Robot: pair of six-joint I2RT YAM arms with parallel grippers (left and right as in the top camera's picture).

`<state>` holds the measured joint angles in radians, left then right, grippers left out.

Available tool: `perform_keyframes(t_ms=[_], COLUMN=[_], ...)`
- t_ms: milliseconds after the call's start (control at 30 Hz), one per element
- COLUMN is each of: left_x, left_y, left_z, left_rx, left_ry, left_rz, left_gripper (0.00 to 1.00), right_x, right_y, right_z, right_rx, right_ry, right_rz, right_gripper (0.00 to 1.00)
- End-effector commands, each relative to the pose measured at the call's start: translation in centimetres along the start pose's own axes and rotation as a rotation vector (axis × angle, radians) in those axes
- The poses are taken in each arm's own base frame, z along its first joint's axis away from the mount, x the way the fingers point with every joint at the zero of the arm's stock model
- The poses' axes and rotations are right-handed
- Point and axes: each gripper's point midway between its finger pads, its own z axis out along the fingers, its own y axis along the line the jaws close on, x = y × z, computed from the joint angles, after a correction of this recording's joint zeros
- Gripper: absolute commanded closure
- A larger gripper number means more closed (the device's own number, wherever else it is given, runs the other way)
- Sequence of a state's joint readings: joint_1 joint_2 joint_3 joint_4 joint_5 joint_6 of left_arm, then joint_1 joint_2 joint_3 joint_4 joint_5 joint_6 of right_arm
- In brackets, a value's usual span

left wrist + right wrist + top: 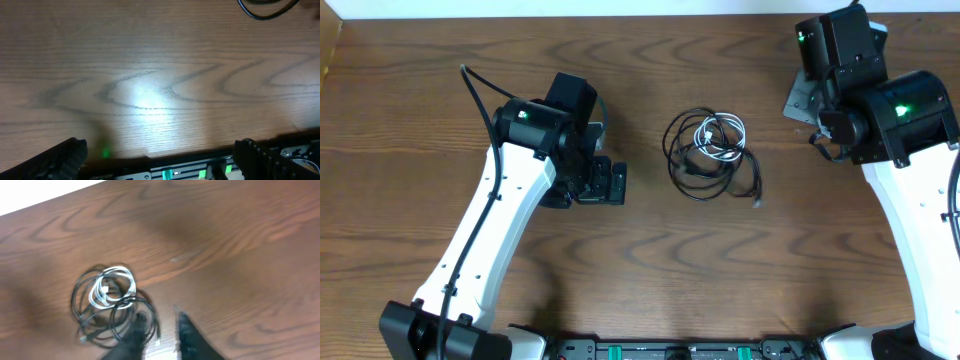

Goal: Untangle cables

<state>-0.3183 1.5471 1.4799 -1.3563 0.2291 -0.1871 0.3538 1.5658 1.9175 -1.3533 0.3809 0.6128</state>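
Note:
The cables lie in one small heap in the middle of the wooden table (650,270). Black cables (692,178) loop around a shorter coiled white cable (718,138). The right wrist view shows the same heap, with the white coil (112,287) on top of the black loops (87,317). My right gripper (161,325) hovers just right of the heap, its blurred fingers a narrow gap apart with bare table between them. In the overhead view the right gripper (817,137) is apart from the heap. My left gripper (612,183) stands wide open left of the heap, empty.
In the left wrist view, a black cable loop (265,12) shows at the top right, and the table's front rail (200,170) runs along the bottom. The two arm bases stand at the near corners.

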Motion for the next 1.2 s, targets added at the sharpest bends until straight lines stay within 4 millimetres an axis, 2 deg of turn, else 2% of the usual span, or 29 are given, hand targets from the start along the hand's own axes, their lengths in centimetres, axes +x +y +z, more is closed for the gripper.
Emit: perform_keyframes(t_ms=[0, 133, 233, 333, 400, 500, 767, 967, 1033, 1167], left_x=[-0.1, -0.1, -0.1, -0.1, -0.1, -0.1, -0.1, -0.1, -0.1, -0.1], left_y=[0.1, 0.1, 0.1, 0.1, 0.1, 0.1, 0.1, 0.1, 0.1, 0.1], left_z=[-0.2, -0.2, -0.2, -0.2, -0.2, -0.2, -0.2, -0.2, -0.2, -0.2], left_rx=[-0.012, -0.012, -0.012, -0.012, -0.012, -0.012, -0.012, -0.012, -0.012, -0.012], left_ry=[-0.007, -0.007, -0.007, -0.007, -0.007, -0.007, -0.007, -0.007, -0.007, -0.007], left_rz=[-0.005, -0.005, -0.005, -0.005, -0.005, -0.005, -0.005, -0.005, -0.005, -0.005], left_gripper=[0.02, 0.02, 0.02, 0.02, 0.02, 0.02, 0.02, 0.02, 0.02, 0.02], right_x=[0.4, 1.7, 4.4, 7.2, 8.8, 11.9, 18.8, 22.2, 22.9, 22.8], right_y=[0.6, 1.4, 4.1, 6.0, 6.5, 7.5, 8.3, 9.3, 9.6, 9.8], right_z=[-0.8, -0.2, 0.8, 2.6, 4.6, 8.0, 14.9, 17.7, 18.4, 18.8], right_rx=[-0.059, -0.095, -0.226, -0.285, -0.265, -0.271, -0.219, -0.228, -0.222, -0.222], right_ry=[0.019, 0.083, 0.201, 0.296, 0.34, 0.425, 0.601, 0.695, 0.703, 0.69], right_rz=[-0.011, -0.039, -0.14, -0.215, -0.234, -0.247, -0.325, -0.41, -0.422, -0.425], right_gripper=[0.64, 0.53, 0.46, 0.33, 0.27, 0.24, 0.22, 0.43, 0.56, 0.99])
